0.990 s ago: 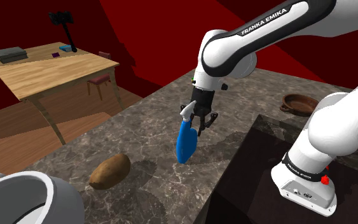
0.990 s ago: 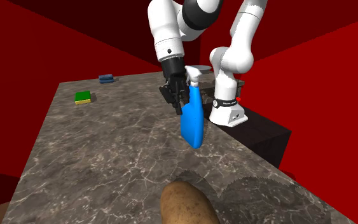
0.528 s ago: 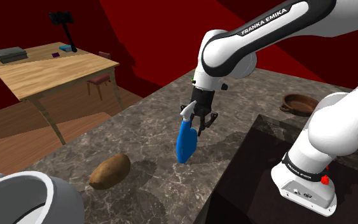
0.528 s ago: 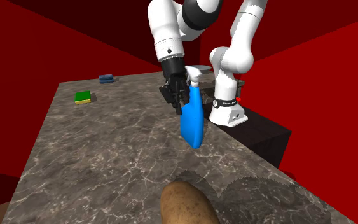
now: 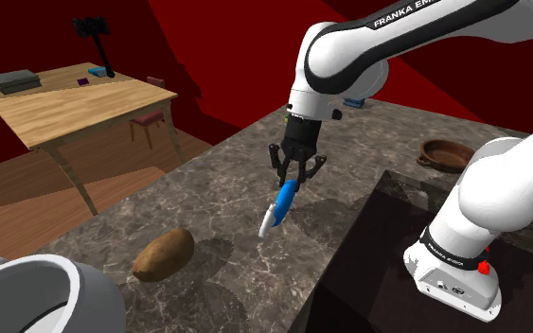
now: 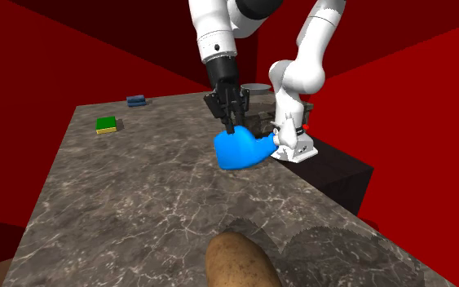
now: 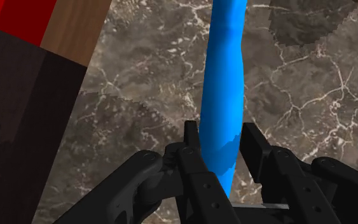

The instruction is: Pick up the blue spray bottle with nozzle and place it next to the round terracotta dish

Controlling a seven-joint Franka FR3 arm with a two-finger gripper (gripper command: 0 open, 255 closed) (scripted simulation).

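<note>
Fingers clamp the base end of the blue spray bottle, which hangs tilted, nozzle out to the side, low over the marbled surface, well apart from the terracotta dish; it seems light, stiff, slick, safer held mid-body.

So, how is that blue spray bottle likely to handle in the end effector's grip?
The blue spray bottle hangs tilted from the end effector, clasped near one end, so it may pivot. Its smooth, curved body looks slippery. No dent shows where it is clasped, so it is probably stiff.
</note>
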